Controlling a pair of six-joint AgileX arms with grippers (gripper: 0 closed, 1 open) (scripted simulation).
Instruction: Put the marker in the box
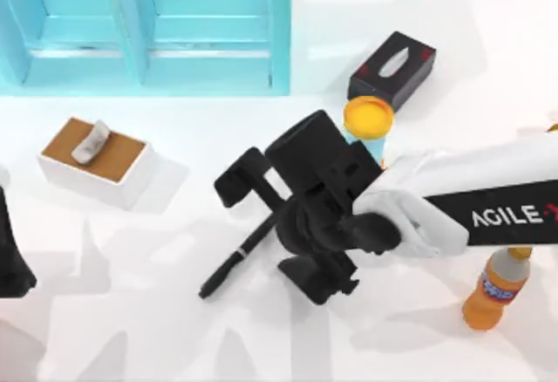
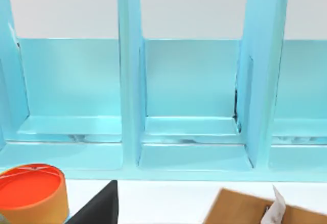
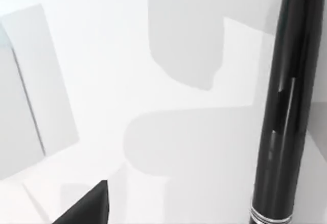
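The marker (image 1: 235, 260) is a slim black stick with a silver band, lying at a slant on the white table just below centre. Its upper end runs under my right gripper (image 1: 277, 229), which is open, with one black finger on each side of that end. In the right wrist view the marker (image 3: 286, 106) is very close, and one fingertip (image 3: 87, 206) shows beside it. The box (image 1: 279, 33) is large, cyan and divided, and stands at the far left. Its dividers (image 2: 130, 81) face the left wrist camera. My left arm (image 1: 10, 255) is parked at the left edge.
A white brown-topped tissue box (image 1: 96, 160) sits in front of the cyan box. A black tissue box (image 1: 392, 68) and an orange-topped container (image 1: 368, 120) stand behind the right arm. An orange bottle (image 1: 497, 290) stands at the front right.
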